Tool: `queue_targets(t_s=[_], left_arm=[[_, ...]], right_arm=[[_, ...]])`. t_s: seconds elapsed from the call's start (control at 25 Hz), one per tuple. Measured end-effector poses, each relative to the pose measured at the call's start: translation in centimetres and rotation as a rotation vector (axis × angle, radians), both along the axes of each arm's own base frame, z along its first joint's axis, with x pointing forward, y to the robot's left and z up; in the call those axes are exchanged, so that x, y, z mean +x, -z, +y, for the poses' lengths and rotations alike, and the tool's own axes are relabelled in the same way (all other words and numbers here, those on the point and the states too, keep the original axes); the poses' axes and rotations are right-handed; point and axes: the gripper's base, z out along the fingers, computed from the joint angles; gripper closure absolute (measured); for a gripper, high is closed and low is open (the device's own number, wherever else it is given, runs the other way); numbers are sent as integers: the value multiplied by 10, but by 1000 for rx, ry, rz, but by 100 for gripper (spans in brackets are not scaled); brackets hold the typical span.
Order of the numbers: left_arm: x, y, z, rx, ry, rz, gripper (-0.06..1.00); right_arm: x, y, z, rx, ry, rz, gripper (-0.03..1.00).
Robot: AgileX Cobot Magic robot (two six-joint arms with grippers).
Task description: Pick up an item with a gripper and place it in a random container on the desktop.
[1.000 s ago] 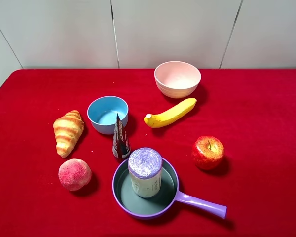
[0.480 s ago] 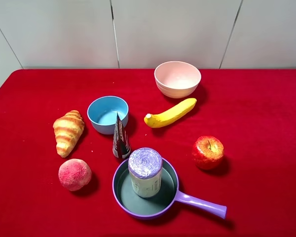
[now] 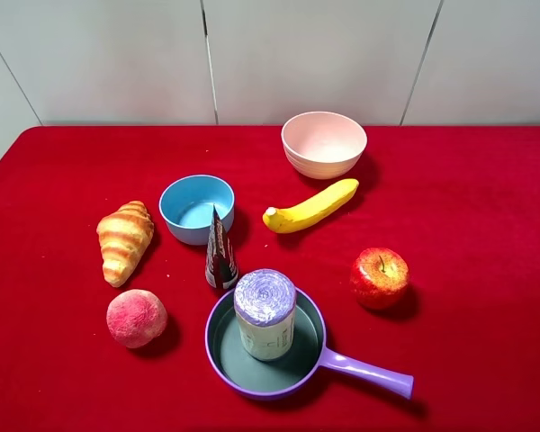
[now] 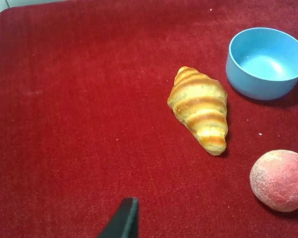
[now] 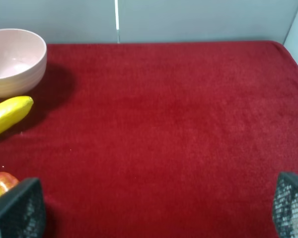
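**The roll is in the pan, and nothing is moved**

Nothing is changed from a second ago. Every thing on the red counter (image 3: 486,198) is found in the same spot as before, and no arm is seen from high up. So the job looks done: the roll is already put in a container and let go.

Nearest the front, the purple pan (image 3: 223,362) is seen, with its long handle pointing to the right. The roll (image 3: 265,314) is stood upright inside it, on the grey-green floor. A crinkled purple top and a pale paper label are seen on the roll. It looks light and easy to tip.

Just behind the pan, a dark cone packet (image 3: 220,253) is stood. A peach (image 3: 136,318) and an apple (image 3: 379,277) are kept to the sides.

The right hand (image 5: 149,208) is spread wide over bare cloth, and nothing is held in it. Only one tip of the left hand (image 4: 123,220) is shown, so whether it is open or closed cannot be told.

Farther back, a blue bowl (image 3: 196,208) and a pink bowl (image 3: 324,144) are left empty.
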Motion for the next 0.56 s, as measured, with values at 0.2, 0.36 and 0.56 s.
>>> queue_targets(t_s=[0.2,0.36,0.56], left_arm=[[0,0,0,0,0,0,-4],[0,0,0,0,0,0,-4],[0,0,0,0,0,0,-4]], right_arm=[[0,0,0,1,-1,0,27],[0,0,0,1,-1,0,27],[0,0,0,1,-1,0,27]])
